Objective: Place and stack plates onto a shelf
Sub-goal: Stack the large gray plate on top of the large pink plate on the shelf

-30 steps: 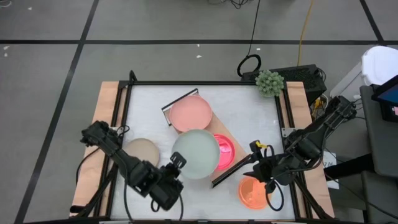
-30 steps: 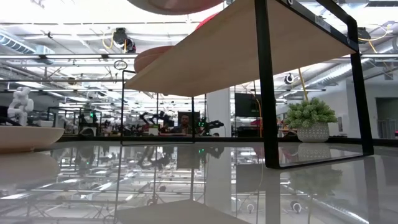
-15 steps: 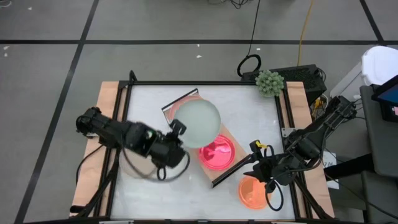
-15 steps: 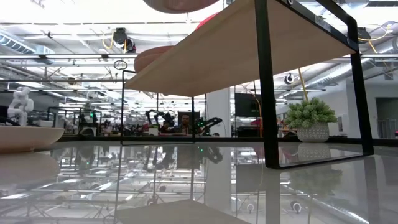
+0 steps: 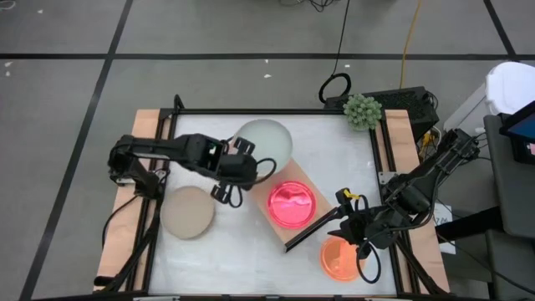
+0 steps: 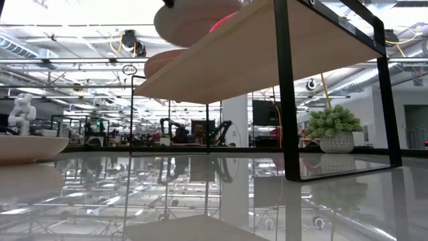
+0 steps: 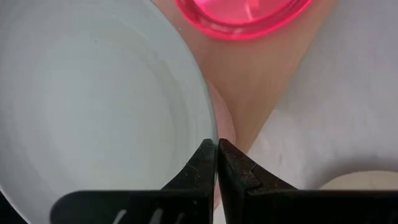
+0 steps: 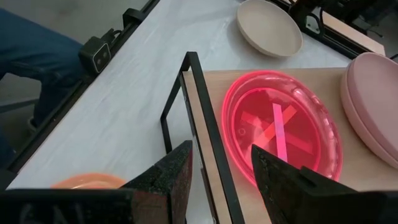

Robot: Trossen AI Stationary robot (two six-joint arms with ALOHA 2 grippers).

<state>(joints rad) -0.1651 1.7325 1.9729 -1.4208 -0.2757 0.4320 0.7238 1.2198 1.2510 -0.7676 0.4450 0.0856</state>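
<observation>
My left gripper (image 5: 244, 170) is shut on the pale grey-green plate (image 5: 266, 142), which hangs over the far end of the light-wood shelf (image 5: 318, 186). In the left wrist view this plate (image 7: 93, 112) covers most of the dusty-pink plate (image 7: 226, 127) that sits on the shelf. A hot-pink divided plate (image 5: 292, 203) rests flat on the shelf's near half. The beige plate (image 5: 187, 211) and the orange plate (image 5: 338, 257) lie on the table. My right gripper (image 8: 224, 165) is open and waits by the shelf's near end. My left gripper pinches the grey-green plate's rim (image 7: 205, 134) between its two shut fingers, on the plate's near-left side. The fingers come steeply down from the table's near-left. The plate is over the dusty-pink plate; whether it rests on it I cannot tell.
The shelf's black frame end (image 8: 186, 106) stands just ahead of my right gripper. A potted plant (image 5: 363, 110) sits at the far right corner. A person's blue trouser leg (image 8: 31, 50) shows beyond the table edge. Bare tabletop (image 5: 242, 259) lies along the near side.
My left gripper has carried the grey-green plate from the near middle of the table toward the far edge, up over the shelf, until it hangs above the dusty-pink plate. The hot-pink plate, partly covered a second ago, now shows whole. The right arm has kept still.
</observation>
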